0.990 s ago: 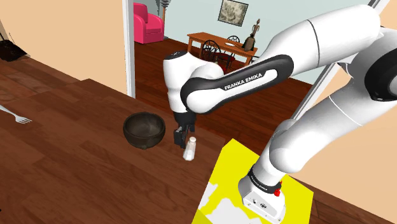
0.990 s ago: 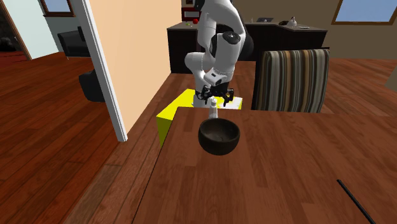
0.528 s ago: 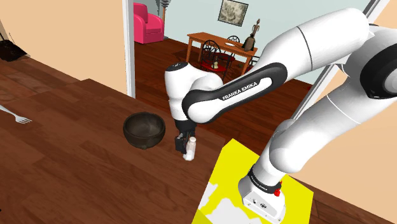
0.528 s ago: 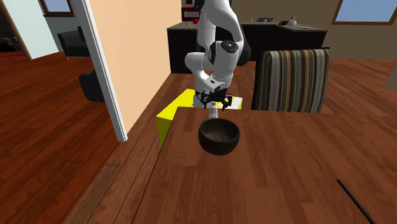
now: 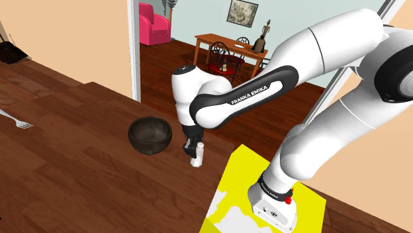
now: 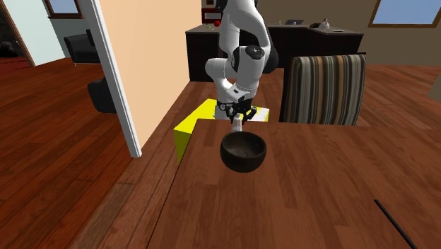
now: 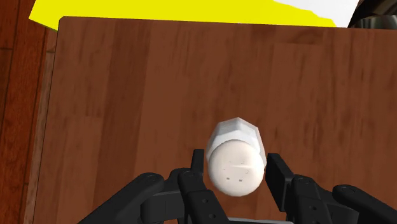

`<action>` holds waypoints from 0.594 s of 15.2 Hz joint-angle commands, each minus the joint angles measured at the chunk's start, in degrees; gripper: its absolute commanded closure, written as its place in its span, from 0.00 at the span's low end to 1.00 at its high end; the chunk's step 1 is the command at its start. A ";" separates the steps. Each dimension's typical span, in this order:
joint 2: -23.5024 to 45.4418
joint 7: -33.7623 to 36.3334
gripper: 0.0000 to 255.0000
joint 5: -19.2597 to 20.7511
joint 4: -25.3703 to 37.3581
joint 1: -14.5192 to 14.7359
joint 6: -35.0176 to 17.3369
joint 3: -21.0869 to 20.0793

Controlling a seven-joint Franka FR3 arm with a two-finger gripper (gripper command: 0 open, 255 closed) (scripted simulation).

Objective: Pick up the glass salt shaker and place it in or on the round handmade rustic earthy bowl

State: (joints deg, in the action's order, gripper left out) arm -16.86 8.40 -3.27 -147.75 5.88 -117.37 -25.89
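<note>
Salt shaker (image 7: 235,160), white, stands upright on the wooden table (image 5: 66,165) just beside the dark bowl (image 5: 150,134). The gripper (image 5: 192,147), its jaws wider apart half a second ago, now clasps the shaker between them. The arm (image 5: 248,94) reads "FRANKA EMIKA".

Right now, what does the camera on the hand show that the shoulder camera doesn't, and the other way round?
Wrist view: the salt shaker from straight above, with tiny holes in its white cap and the pincer clasping it on both sides. Shoulder view: the dark bowl beside the shaker, a fork far across the table, the white arm and rooms beyond. Both: the shaker standing on the brown table, the pincer around it, and the yellow stand.
</note>
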 commanded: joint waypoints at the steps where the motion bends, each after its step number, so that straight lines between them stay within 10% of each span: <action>1: 0.01 0.00 1.00 0.00 -0.02 0.00 0.00 0.00; 9: -0.57 -0.22 1.00 -0.16 0.32 0.07 0.89 0.14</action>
State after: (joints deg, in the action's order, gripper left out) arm -17.13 8.27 -3.33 -147.59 5.90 -116.94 -25.81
